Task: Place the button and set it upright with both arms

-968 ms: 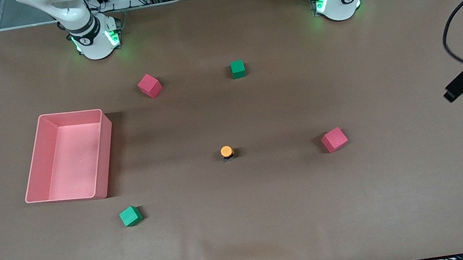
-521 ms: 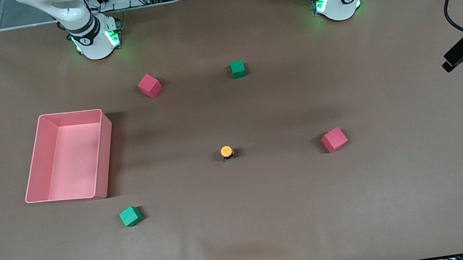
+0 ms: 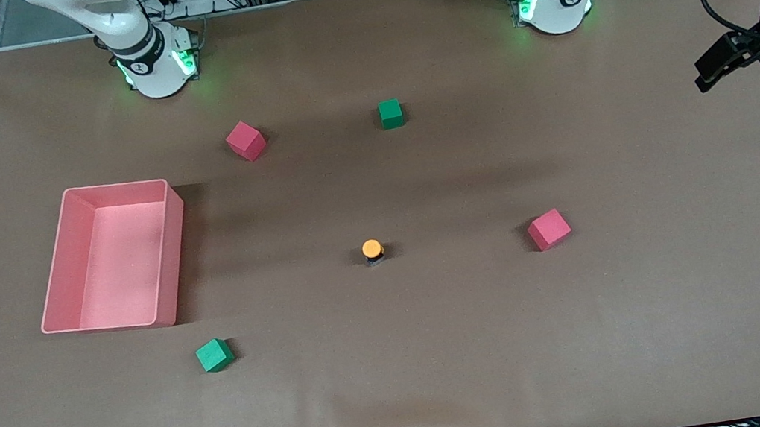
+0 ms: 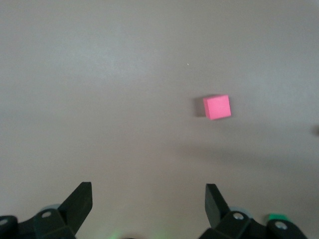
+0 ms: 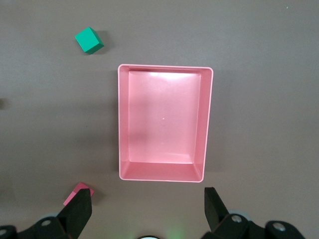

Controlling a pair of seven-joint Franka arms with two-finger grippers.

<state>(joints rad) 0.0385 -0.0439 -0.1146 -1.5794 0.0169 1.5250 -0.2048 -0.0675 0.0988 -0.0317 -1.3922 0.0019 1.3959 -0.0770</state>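
Note:
The button (image 3: pixel 372 249) stands upright near the middle of the table, its round orange cap on top of its short black body. Neither gripper touches it and neither wrist view shows it. My left gripper (image 4: pixel 148 191) hangs open and empty, high over the left arm's end of the table. Its black hand (image 3: pixel 733 57) shows at the edge of the front view. My right gripper (image 5: pixel 148 196) is also open and empty, high over the right arm's end, looking down on the pink bin (image 5: pixel 164 66). The right arm waits.
The pink bin (image 3: pixel 172 259) sits toward the right arm's end. A red cube (image 3: pixel 246 141) and a green cube (image 3: pixel 391 113) lie near the bases. Another red cube (image 3: pixel 549 229) lies beside the button toward the left arm's end. A second green cube (image 3: pixel 214 355) lies nearer the camera than the bin.
The left arm's hand has drawn back toward the row of bases, at its end of the table. The right arm, the button and the cubes have not moved.

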